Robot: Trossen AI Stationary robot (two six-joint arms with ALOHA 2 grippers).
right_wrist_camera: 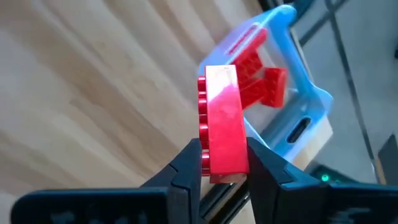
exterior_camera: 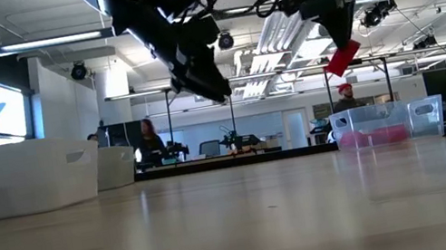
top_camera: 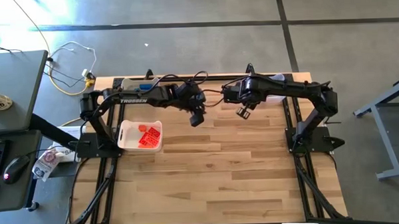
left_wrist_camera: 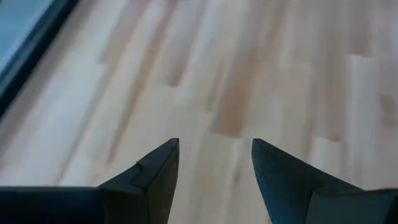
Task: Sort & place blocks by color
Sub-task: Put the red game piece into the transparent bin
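Note:
My right gripper (right_wrist_camera: 224, 155) is shut on one red studded block (right_wrist_camera: 224, 118) and hangs above the middle of the table's far half (top_camera: 243, 112). In the low view the block (exterior_camera: 343, 58) is well above the tabletop. A pale bin (top_camera: 142, 135) stands near the table's left edge, with several red blocks (top_camera: 148, 136) lying in it. The right wrist view shows another bin (right_wrist_camera: 298, 99) beyond the held block. My left gripper (left_wrist_camera: 214, 149) is open and holds nothing. It hovers over bare wood (top_camera: 196, 119), between the pale bin and my right gripper. No orange blocks are in view. My right gripper pinches the red block between its two fingers by one end (right_wrist_camera: 227, 163). One finger is on the studded face and the other on the opposite face. The rest of the block sticks out beyond the fingertips. It is lifted clear of the table.
In the low view, two white bins (exterior_camera: 21, 179) (exterior_camera: 115, 165) stand at the picture's left. Bare wood (top_camera: 215, 184) covers the near half of the table. Cables (top_camera: 71, 63) lie beyond the far left corner, and a desk with a mouse (top_camera: 12, 165) stands to the left. People are in the room behind.

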